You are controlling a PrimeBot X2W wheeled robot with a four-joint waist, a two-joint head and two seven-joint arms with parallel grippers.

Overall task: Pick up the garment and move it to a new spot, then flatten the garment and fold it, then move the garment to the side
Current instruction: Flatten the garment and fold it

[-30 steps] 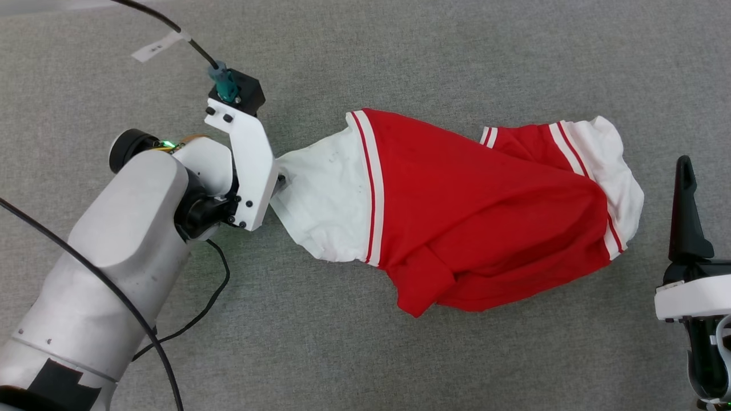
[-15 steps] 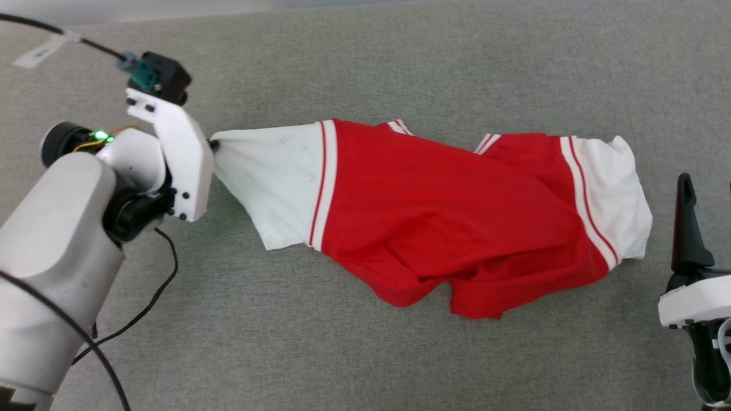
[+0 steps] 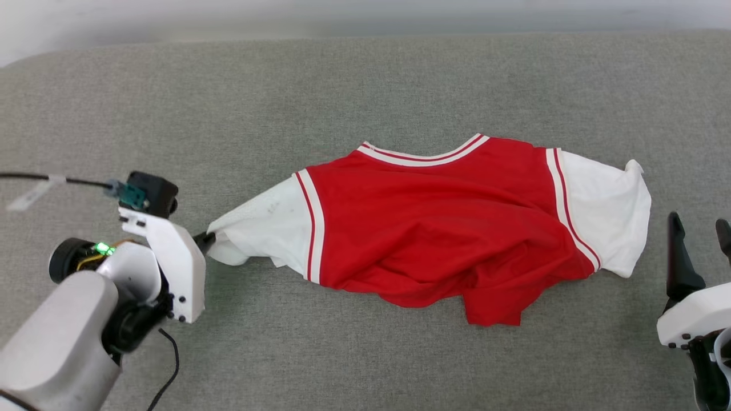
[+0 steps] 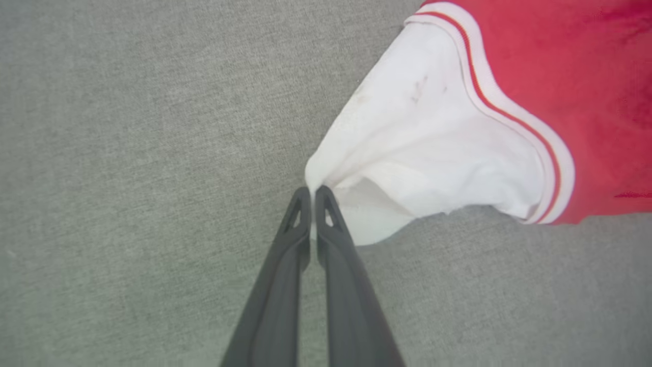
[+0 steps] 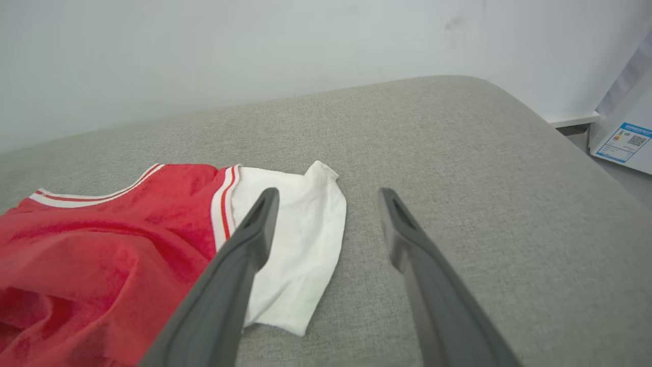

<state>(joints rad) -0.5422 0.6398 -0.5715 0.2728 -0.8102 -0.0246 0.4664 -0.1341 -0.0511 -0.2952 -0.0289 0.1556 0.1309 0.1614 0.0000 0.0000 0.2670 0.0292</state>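
The garment (image 3: pixel 440 222) is a red jersey with white short sleeves, lying stretched sideways on the grey cushion; its striped neckline faces the far edge and its lower part is rumpled. My left gripper (image 3: pixel 205 241) is shut on the tip of the left white sleeve (image 4: pixel 423 148), pulling it into a point. In the left wrist view that gripper (image 4: pixel 311 192) pinches the sleeve's edge. My right gripper (image 3: pixel 699 228) stands open just right of the other white sleeve (image 5: pixel 300 239), apart from it. In the right wrist view the right gripper (image 5: pixel 328 193) holds nothing between its fingers.
The grey cushion (image 3: pixel 365 85) ends at a pale wall (image 5: pixel 254 51) along the far side, and its right end rounds off. A white box with a blue label (image 5: pixel 624 142) stands beyond that right end. A black cable (image 3: pixel 57 180) runs to the left wrist.
My left gripper has dragged the sleeve leftward and toward me, stretching the garment out so that its neckline shows. The head camera has shifted, bringing the cushion's far edge into view.
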